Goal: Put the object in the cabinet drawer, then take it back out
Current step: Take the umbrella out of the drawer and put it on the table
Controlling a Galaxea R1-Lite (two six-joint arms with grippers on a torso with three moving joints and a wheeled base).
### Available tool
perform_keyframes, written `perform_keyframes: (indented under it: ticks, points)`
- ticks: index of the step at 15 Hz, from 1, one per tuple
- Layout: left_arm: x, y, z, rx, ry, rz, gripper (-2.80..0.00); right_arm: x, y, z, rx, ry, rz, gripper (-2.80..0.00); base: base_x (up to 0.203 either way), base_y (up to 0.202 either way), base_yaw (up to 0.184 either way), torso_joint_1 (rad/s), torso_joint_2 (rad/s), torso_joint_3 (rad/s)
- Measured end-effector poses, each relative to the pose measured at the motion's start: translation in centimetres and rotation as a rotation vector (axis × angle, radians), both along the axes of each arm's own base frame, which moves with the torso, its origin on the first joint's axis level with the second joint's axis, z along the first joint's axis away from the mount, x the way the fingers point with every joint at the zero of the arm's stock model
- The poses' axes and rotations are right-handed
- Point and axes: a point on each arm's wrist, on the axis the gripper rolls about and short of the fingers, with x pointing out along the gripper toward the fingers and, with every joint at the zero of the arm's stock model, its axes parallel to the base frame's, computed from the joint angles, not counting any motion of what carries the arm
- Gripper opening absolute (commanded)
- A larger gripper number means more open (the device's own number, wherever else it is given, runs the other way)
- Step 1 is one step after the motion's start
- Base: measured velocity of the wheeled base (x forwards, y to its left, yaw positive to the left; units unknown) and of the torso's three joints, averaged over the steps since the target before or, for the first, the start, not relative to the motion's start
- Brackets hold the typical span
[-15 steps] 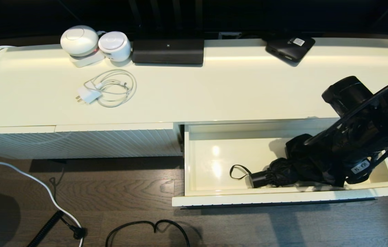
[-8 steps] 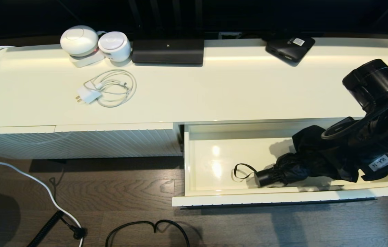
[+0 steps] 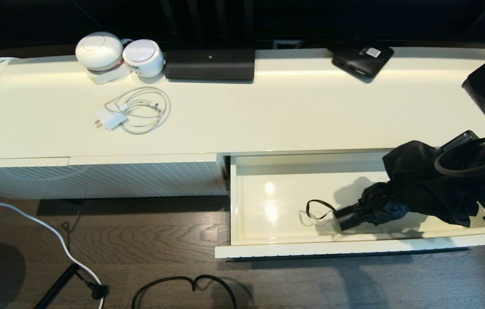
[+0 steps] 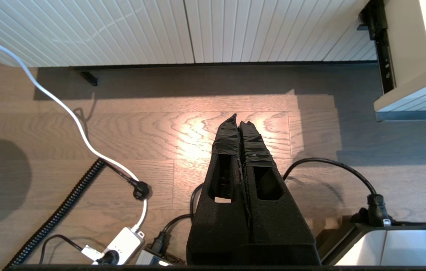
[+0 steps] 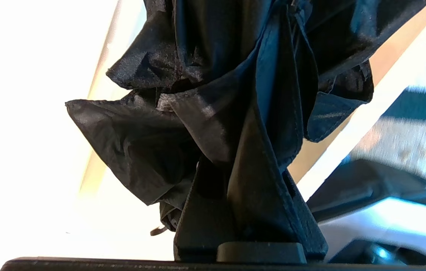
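Observation:
The black folding umbrella [image 3: 414, 189] hangs tilted over the right half of the open cream drawer [image 3: 311, 248]. Its short handle [image 3: 347, 218] and wrist loop [image 3: 317, 209] point down and left, just above the glossy drawer floor. My right gripper [image 5: 231, 150] is shut on the umbrella's wrinkly fabric [image 5: 167, 131], which hides the fingertips. In the head view the right arm [image 3: 478, 167] comes in from the right edge, above the drawer's right end. My left gripper [image 4: 238, 122] is shut and holds nothing, parked low over the wood floor, left of the drawer's corner [image 4: 405, 101].
On the cabinet top lie a white charger with coiled cable [image 3: 133, 111], two white round devices [image 3: 98, 49], a black bar-shaped unit [image 3: 210, 63] and a flat black box with a white sticker [image 3: 362, 58]. A ribbed panel [image 3: 96, 178] is left of the drawer. Cables [image 3: 182, 285] cross the floor.
My right arm has moved right and up, carrying the umbrella with it. The umbrella's body has risen off the drawer floor and its handle has slid rightward.

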Motion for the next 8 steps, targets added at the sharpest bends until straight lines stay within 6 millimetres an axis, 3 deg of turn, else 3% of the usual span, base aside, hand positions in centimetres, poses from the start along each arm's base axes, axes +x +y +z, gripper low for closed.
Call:
perform_keyframes:
  ticks: [8]
  points:
    - [0.0, 0.0, 0.0, 0.0, -0.001, 0.0, -2.8, -3.9, 0.5, 3.2, -0.075, -0.15, 0.055, -2.8, 0.0, 0.0, 0.0, 0.0, 0.0, 0.0]
